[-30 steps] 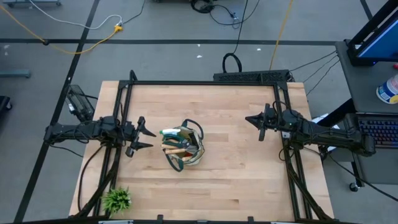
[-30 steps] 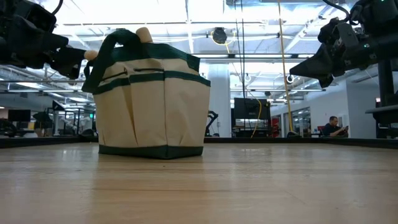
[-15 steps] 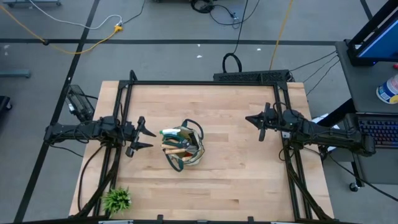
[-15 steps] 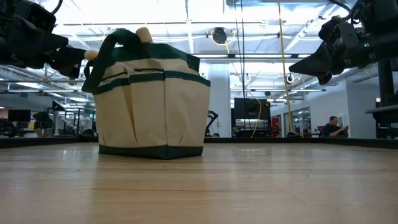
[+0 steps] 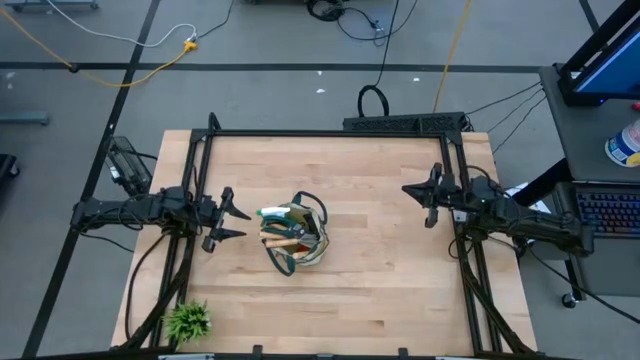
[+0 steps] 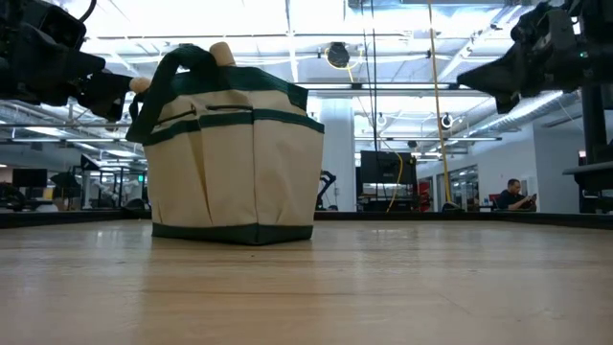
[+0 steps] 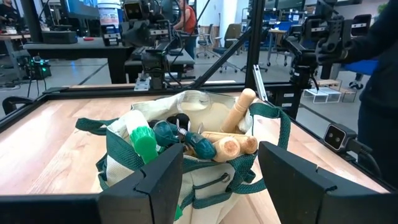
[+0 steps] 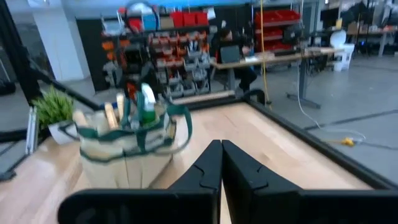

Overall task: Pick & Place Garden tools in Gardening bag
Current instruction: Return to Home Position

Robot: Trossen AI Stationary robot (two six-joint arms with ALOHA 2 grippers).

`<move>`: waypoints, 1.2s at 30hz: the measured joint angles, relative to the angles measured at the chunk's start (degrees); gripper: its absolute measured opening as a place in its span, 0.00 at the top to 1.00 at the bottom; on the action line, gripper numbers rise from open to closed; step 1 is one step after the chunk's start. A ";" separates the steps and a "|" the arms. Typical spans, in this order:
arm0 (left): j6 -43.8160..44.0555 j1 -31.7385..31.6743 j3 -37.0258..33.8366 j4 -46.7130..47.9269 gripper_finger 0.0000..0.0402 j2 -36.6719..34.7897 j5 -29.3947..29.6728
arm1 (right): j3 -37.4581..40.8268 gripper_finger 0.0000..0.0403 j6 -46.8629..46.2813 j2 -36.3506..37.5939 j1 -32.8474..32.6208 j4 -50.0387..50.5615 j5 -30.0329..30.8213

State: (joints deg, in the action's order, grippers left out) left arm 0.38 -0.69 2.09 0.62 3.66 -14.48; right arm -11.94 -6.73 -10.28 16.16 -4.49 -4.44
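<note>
Several tools [image 7: 227, 146] fill the soft bag [image 5: 295, 238] (likely floppy, top-heavy); best lifted by handles [image 6: 161, 81]; left gripper [image 5: 245, 223] spread, empty; right gripper [image 5: 408, 188] closed, empty.

Bare tabletop [image 5: 380, 250] around the gardening bag [image 5: 294, 236]; plant [image 5: 187, 320] seemingly well apart at one corner

Inside the beige canvas gardening bag with dark green trim [image 7: 214, 182], the wooden-handled tools [image 7: 231, 147] show much of their handles and the green spray bottle [image 7: 144, 143] only its top; their lower parts are buried. From table height the bag [image 6: 239, 163] hides everything but two handle tips [image 6: 222, 53].
</note>
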 joint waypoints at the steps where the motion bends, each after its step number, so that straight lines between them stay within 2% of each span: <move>1: -0.04 0.00 0.00 0.00 0.46 0.00 0.00 | 0.00 1.00 0.17 0.42 0.00 1.35 0.05; 5: 0.04 0.00 0.00 0.00 0.46 0.00 0.00 | 0.00 1.00 1.70 1.54 -0.03 5.57 1.28; 12: 0.01 0.02 0.00 0.00 0.46 0.01 0.02 | 0.00 1.00 4.39 1.65 -0.02 6.24 6.06; 19: 0.07 0.02 0.00 0.00 0.46 0.02 0.02 | 0.00 1.00 -1.20 1.65 -0.02 6.52 5.96; 36: 0.07 0.02 0.00 0.00 0.46 0.02 0.02 | 0.00 1.00 -1.57 1.65 -0.02 6.49 5.94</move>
State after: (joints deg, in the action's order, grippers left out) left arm 0.45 -0.67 2.09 0.62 3.68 -14.46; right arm -11.94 -8.29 -8.62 16.14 2.00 1.50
